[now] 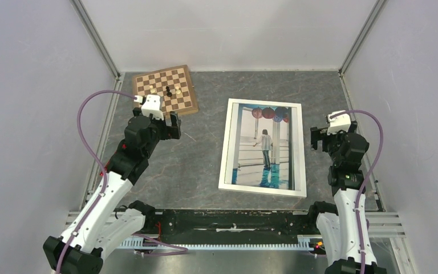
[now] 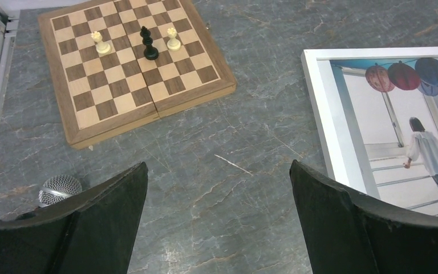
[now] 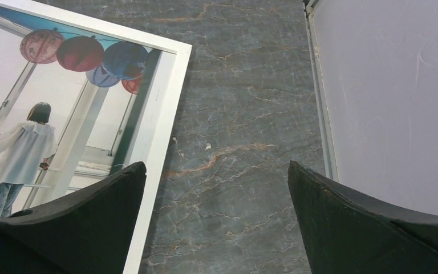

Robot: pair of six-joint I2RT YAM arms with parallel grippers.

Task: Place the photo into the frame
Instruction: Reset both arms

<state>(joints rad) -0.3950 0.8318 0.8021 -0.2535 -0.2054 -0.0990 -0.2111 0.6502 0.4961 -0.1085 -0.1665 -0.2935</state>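
The frame (image 1: 224, 145) lies flat on the grey marble table, right of centre, white face up. The photo (image 1: 264, 145) shows face up inside its bars: a person among white columns, red lanterns on top. My left gripper (image 1: 171, 124) hovers open over bare table left of the frame, nothing between its fingers. In the left wrist view the gripper (image 2: 218, 165) has the frame's left bar (image 2: 322, 114) and the photo (image 2: 399, 131) on its right. My right gripper (image 1: 317, 138) hovers open just right of the frame. In the right wrist view the gripper (image 3: 217, 164) sits beside the frame's right bar (image 3: 162, 120) and the photo (image 3: 51, 114).
A wooden chessboard (image 1: 165, 89) with three pieces (image 2: 148, 45) lies at the back left. A microphone with a metal mesh head (image 2: 60, 189) sits near the left fingertip. Grey enclosure walls (image 3: 388, 103) close in both sides and the back. A black rail (image 1: 228, 220) runs along the near edge.
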